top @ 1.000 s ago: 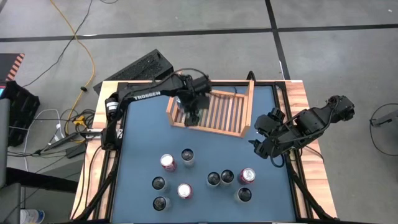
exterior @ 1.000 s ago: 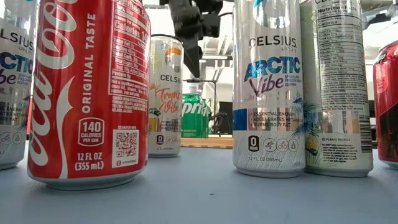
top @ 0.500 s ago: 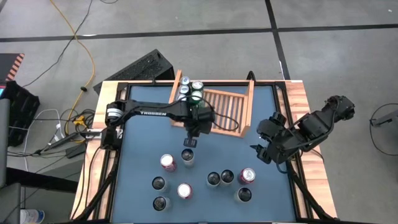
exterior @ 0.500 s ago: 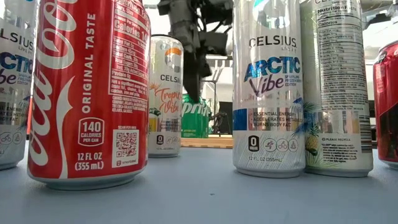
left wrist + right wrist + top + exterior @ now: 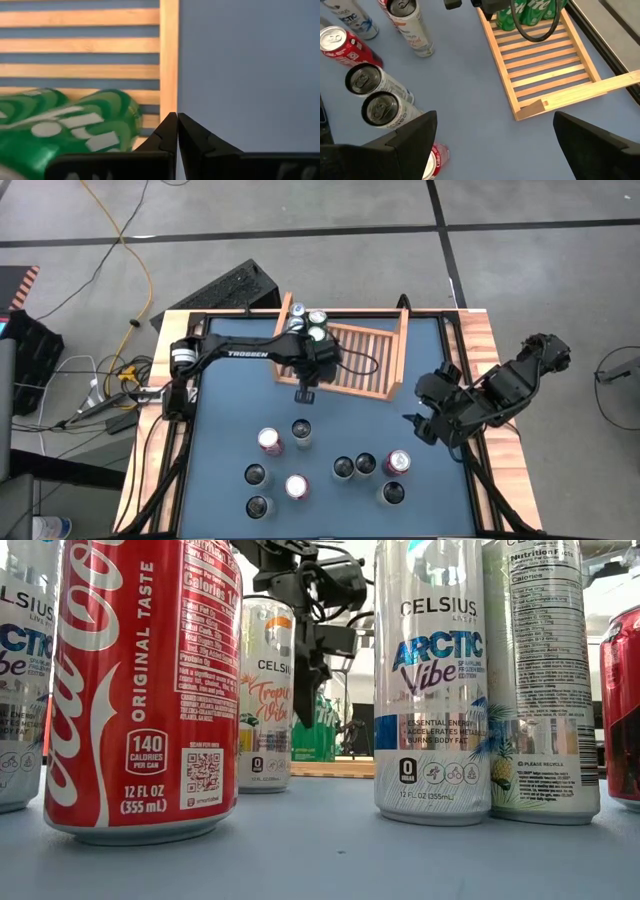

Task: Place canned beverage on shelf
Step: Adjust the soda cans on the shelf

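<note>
The left end effector [image 5: 303,393], fingers pressed together and empty, hangs beside the shelf [image 5: 365,360] (green cans [image 5: 306,326] fill its corner), so it should open before descending on the next table can [image 5: 301,431].

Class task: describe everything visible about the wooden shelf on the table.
The light-brown wooden slatted shelf lies flat on the blue table, toward its far edge. Parallel slats form its base, with raised solid boards at the sides. Green cans stand clustered in one corner; the other slats are bare. The shut left pincer hovers beside its near edge.
</note>
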